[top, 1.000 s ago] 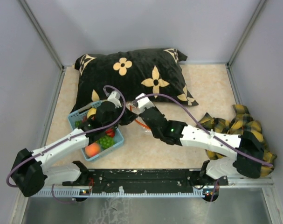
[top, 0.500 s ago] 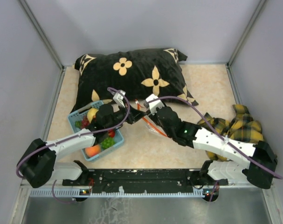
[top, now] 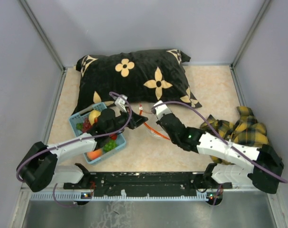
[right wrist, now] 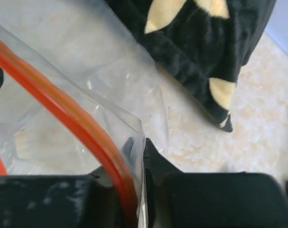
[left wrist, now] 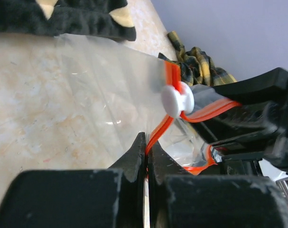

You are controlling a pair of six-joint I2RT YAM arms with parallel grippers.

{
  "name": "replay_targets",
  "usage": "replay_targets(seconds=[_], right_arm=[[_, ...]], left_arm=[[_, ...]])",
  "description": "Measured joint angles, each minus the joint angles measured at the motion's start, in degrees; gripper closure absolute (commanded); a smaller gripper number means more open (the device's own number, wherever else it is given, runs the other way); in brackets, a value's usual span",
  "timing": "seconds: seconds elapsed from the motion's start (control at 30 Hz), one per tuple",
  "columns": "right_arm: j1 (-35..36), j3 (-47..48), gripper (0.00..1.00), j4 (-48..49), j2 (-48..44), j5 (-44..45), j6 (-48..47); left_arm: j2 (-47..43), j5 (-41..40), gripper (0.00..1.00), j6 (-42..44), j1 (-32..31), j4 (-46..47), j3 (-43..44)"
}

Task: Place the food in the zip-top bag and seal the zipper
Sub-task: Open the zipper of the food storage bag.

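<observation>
Jaws, left and right, pinch the zip-top bag (left wrist: pixel 101 85) at its zipper (left wrist: pixel 210 109).

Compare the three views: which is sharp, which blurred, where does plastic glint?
Top view: sharp, evenly lit, pillow crisp. Left wrist view: white slider and red strip fairly sharp, faint glints on the bag. Right wrist view: red strip blurred close up, pillow soft.
</observation>
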Motion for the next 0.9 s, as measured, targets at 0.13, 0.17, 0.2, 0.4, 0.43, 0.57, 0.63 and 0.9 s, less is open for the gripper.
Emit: replay_targets(seconds=[0.13,0.17,0.2,0.4,0.43,0.57,0.63,0.9], right_arm=[[0.81,1.62,1.0,0.07,-0.33,2.73,0.52],[1.36,2.08,1.0,0.28,-0.24,3.8,0.46],[2.43,2.75,1.0,0.76,0.11,5.33,0.15],[6.32,6.95,1.0,2.99,6.27,11.08,-0.24],[6.6,7.17,1.0,3.28,7.19,11.82,-0.04],[7.48,7.52,1.0,4.31,10.12,15.1,0.11],[7.93,7.89,1.0,5.07,11.54,16.5,-0.02],[9.09,8.63,1.0,7.26,15.12,17.57,-0.07]], left_arm=[[-0.63,-1.36,0.82,-0.68,0.0,-4.92,0.13],[-0.63,-1.51,0.73,-0.9,0.0,-5.9,0.24],[-0.63,-1.7,0.67,-1.4,-0.02,-6.99,0.39],[-1.97,-2.84,0.46,-4.98,0.0,-12.37,0.96],[-2.29,-2.99,0.45,-5.33,-0.02,-12.94,1.09],[-3.43,-4.42,0.41,-6.45,-0.02,-16.0,2.12],[-3.58,-5.35,0.38,-6.49,-0.02,-17.46,2.78],[-3.58,-9.66,0.42,-5.62,-0.02,-23.08,5.05]])
